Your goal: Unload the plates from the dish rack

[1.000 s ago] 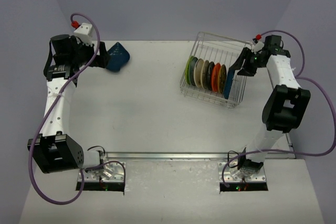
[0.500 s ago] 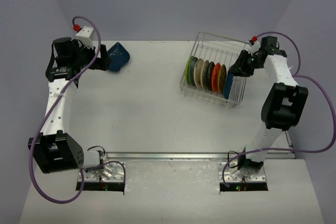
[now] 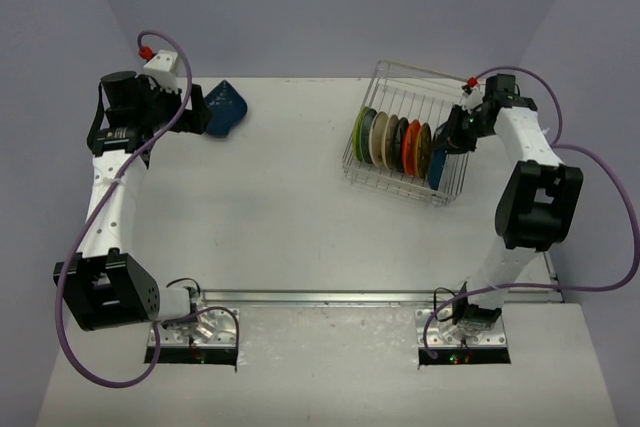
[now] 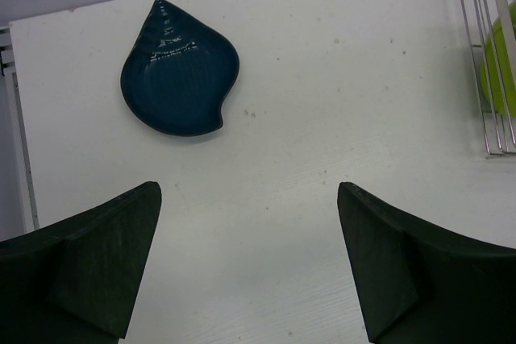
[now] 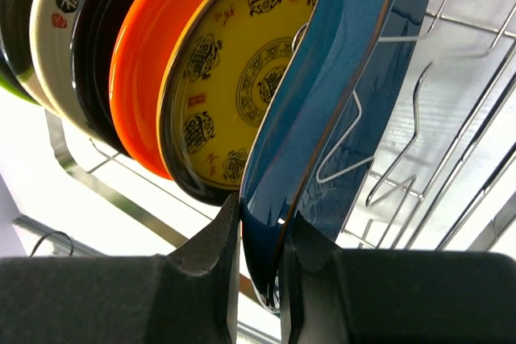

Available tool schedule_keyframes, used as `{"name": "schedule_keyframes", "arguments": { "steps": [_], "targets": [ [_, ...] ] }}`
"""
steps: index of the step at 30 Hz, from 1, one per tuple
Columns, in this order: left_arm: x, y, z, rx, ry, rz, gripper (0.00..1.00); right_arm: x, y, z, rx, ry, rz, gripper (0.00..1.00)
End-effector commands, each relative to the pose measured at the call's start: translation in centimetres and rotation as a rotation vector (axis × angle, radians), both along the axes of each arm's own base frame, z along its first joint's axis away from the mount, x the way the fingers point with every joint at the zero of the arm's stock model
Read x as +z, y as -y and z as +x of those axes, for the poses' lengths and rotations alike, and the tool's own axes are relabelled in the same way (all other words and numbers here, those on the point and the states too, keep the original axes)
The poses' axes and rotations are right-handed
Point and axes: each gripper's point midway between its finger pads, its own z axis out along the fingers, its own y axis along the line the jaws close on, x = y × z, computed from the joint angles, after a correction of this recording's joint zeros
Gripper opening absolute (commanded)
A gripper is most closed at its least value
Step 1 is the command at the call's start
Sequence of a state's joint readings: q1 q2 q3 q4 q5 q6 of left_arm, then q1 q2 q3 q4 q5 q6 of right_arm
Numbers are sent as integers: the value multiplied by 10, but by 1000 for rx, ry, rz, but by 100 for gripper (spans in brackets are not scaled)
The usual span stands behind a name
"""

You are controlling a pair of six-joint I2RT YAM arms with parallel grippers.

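The silver wire dish rack (image 3: 401, 73) stands at the back right with several plates (image 3: 392, 141) on edge in it: lime green, cream, black, orange and yellow (image 5: 242, 86). My right gripper (image 3: 452, 133) is at the rack's right end, shut on the rim of a dark blue plate (image 5: 339, 78) that still stands between the wires (image 5: 451, 102). My right gripper's fingers (image 5: 260, 255) pinch its upper edge. A dark blue teardrop-shaped plate (image 4: 179, 78) lies flat on the table at the back left. My left gripper (image 4: 250, 255) is open and empty just beside it (image 3: 226, 107).
The rack's left edge and the lime green plate (image 4: 501, 70) show at the right of the left wrist view. White table (image 3: 280, 207) runs between the teardrop plate and the rack. Grey walls close the back and sides.
My right gripper has moved left, in toward the rack's right end and onto the dark blue plate. My left arm shifted slightly and then stayed still.
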State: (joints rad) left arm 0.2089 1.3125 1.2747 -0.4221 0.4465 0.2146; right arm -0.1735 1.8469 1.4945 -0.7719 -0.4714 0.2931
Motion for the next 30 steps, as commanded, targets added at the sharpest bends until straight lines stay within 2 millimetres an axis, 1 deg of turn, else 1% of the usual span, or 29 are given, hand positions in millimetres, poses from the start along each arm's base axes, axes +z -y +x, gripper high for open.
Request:
{"name": "schedule_keyframes", "arguments": {
  "steps": [1, 7, 11, 13, 15, 16, 17, 18, 21, 22, 24, 25, 26, 27, 28, 29, 30],
  "targets": [
    [16, 1, 5, -3, 62, 2, 89, 56, -11, 0, -8, 122, 64, 0],
    [27, 0, 5, 7, 79, 5, 89, 99, -21, -7, 10, 193, 183, 0],
    [29, -2, 5, 24, 79, -2, 90, 120, -13, -7, -13, 221, 274, 0],
    [31, -4, 6, 41, 78, -8, 92, 129, -10, -7, -6, 239, 311, 0],
    [31, -5, 5, 59, 71, -20, 99, 142, -11, -8, 14, 271, 336, 0],
    [32, -5, 5, 64, 69, -26, 100, 150, -13, -8, 37, 295, 342, 0],
    [35, -4, 4, 65, 65, -40, 100, 166, -16, -9, 97, 362, 338, 0],
    [37, -3, 3, 58, 66, -43, 100, 175, -18, -9, 116, 385, 350, 0],
    [48, 10, -3, 12, 53, -110, 100, 229, -28, -12, 288, 591, 256, 0],
    [52, 15, -6, -9, 49, -132, 100, 245, -34, -14, 357, 661, 196, 0],
    [58, 28, -15, -68, 40, -176, 100, 272, -57, -22, 540, 827, 32, 0],
    [63, 32, -18, -85, 47, -185, 100, 275, -71, -28, 620, 872, -38, 0],
    [68, 38, -24, -114, 56, -196, 100, 281, -91, -40, 699, 920, -110, 0],
    [71, 43, -28, -140, 59, -207, 100, 279, -101, -47, 761, 952, -165, 0],
    [74, 47, -32, -161, 61, -214, 100, 270, -113, -52, 853, 1003, -245, 0],
    [78, 52, -39, -186, 66, -220, 100, 266, -138, -67, 987, 1099, -370, 0],
    [83, 56, -45, -207, 73, -220, 100, 263, -152, -82, 1083, 1186, -487, 0]
  ]
}}
